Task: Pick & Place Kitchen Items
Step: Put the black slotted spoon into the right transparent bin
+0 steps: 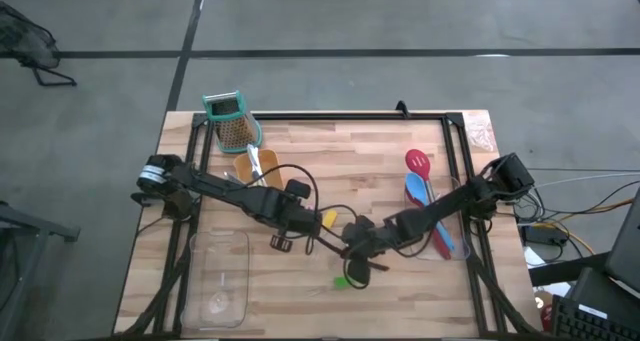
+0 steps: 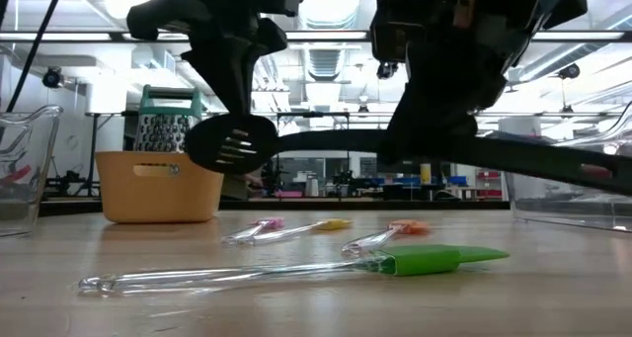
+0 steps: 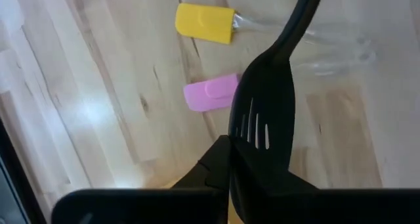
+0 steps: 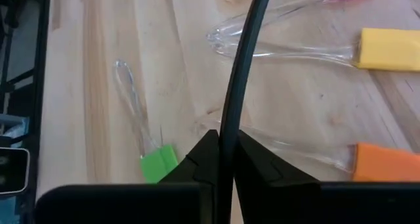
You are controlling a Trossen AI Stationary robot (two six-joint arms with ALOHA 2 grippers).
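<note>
The black slotted spoon point(image 2: 233, 144) hangs above the table's middle, held at both ends. My left gripper point(image 3: 230, 159) is shut at its slotted head point(image 3: 262, 112). My right gripper point(image 4: 220, 148) is shut on its thin handle point(image 4: 239, 66). Under the spoon, clear-handled tools lie flat on the wood: yellow-tipped point(image 3: 205, 22), pink-tipped point(image 3: 210, 92), orange-tipped point(image 4: 387, 161) and green-tipped point(image 2: 434, 260). In the high view my left gripper point(image 1: 283, 241) and my right gripper point(image 1: 352, 256) stand close together near the table's middle. My left gripper grips the wide free end of the spoon's head point(image 3: 244, 145), coming steeply from above. The dark fingers and dark head merge, so the exact hold does not show. The head is clear of the table. My right gripper pinches the handle point(image 4: 228, 127) between its two fingers, slanting down from the table's right side, fingers across it. The handle is clear of the wood and about level.
A teal-topped grater point(image 1: 230, 121) and a yellow tray point(image 1: 262, 171) stand at the far left. A clear tray point(image 1: 220, 276) lies near left. Red point(image 1: 417, 163) and blue point(image 1: 418, 191) spoons lie at the right. A black frame point(image 1: 330, 116) rims the table.
</note>
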